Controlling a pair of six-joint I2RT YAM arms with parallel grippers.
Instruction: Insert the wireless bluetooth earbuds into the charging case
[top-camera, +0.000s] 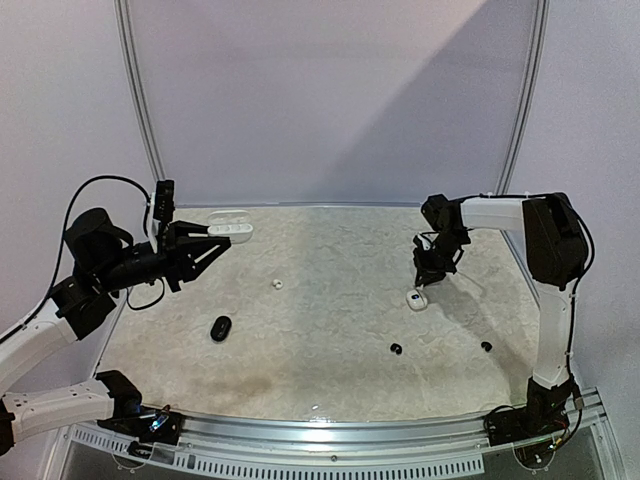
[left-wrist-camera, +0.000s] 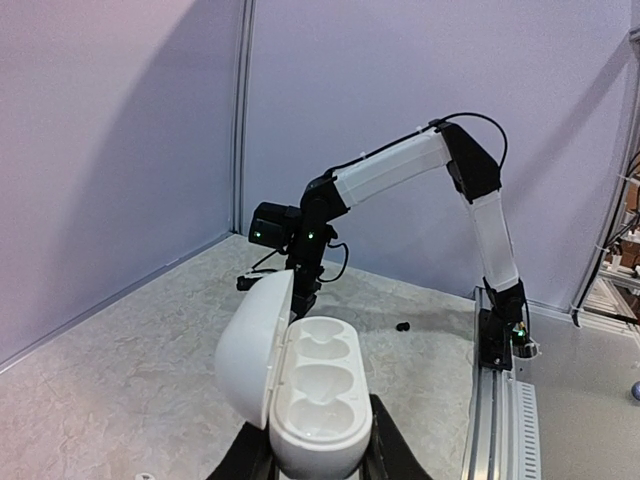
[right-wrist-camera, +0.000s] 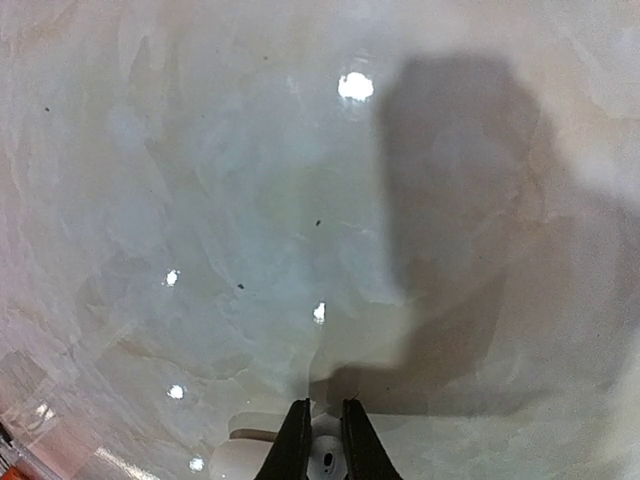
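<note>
The open white charging case (left-wrist-camera: 312, 395) is being clamped by the left gripper (left-wrist-camera: 318, 452), raised over the table's (top-camera: 330, 250) far left. A white earbud (right-wrist-camera: 325, 462) is being pinched at the tabletop by the right gripper (right-wrist-camera: 323, 410), with two black earbuds (top-camera: 396, 348) (top-camera: 486, 346) lying nearby.

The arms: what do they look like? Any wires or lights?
The left arm and right arm both have white tube sections between black joints, with black cables looping outside. Small green lights glow on the right arm. The right claw has two slim black fingers.
</note>
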